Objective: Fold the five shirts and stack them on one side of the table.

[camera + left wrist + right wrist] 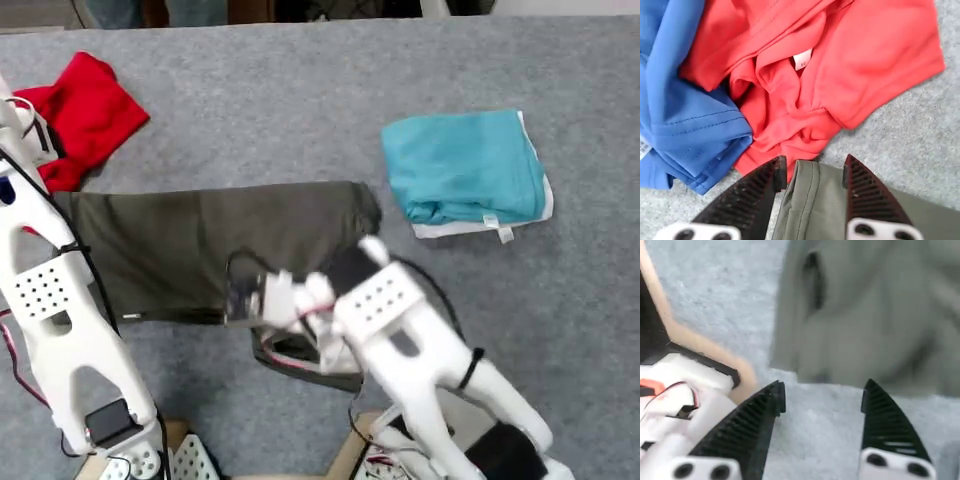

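A dark olive shirt (200,250) lies part-folded in a long band across the left and middle of the grey table (300,90). My left gripper (814,161) hangs open over a corner of the olive shirt (815,200), right beside a crumpled red shirt (850,65) and a blue shirt (685,110). The red shirt (85,110) sits at the far left of the table. My right gripper (823,385) is open just above the table at the near edge of the olive shirt (865,315). In the high view the right gripper (248,296) is at the shirt's near hem. A folded teal shirt (465,165) rests on a white shirt (470,228) at the right.
The table's near edge (695,345) and part of an arm base (675,390) lie close beside my right gripper. Bare grey cloth stretches along the far side and the right front corner (570,320).
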You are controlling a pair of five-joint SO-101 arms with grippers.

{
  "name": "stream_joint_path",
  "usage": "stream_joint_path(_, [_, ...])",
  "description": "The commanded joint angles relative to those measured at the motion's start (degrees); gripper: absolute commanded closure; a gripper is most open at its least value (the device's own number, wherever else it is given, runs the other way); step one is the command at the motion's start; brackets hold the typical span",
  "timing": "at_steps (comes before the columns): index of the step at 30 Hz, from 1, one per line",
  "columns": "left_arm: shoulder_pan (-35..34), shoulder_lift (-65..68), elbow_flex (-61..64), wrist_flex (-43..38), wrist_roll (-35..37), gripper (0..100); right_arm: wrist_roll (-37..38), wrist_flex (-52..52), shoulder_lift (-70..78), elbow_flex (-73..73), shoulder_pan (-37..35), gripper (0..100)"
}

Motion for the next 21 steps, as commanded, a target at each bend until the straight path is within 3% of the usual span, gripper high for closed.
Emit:
stream_joint_path(1, [0.04,-1.49,-0.13,0.62,0.44,80,-2.81,-7.47,-1.71,6.90,-3.25,73.5])
stream_joint_path(9, [1.27,-1.49,1.54,0.62,0.53,80,-13.63,-22.15,6.29,13.41,-13.27,72.8])
stream_joint_path(12, [1.27,-1.49,1.45,0.62,0.53,80,-17.41,-26.11,10.24,13.67,-14.68,67.8])
stream_joint_path(21, [0.66,-1.49,1.36,0.62,0.18,80,-17.67,-34.46,23.96,12.53,-14.51,69.2])
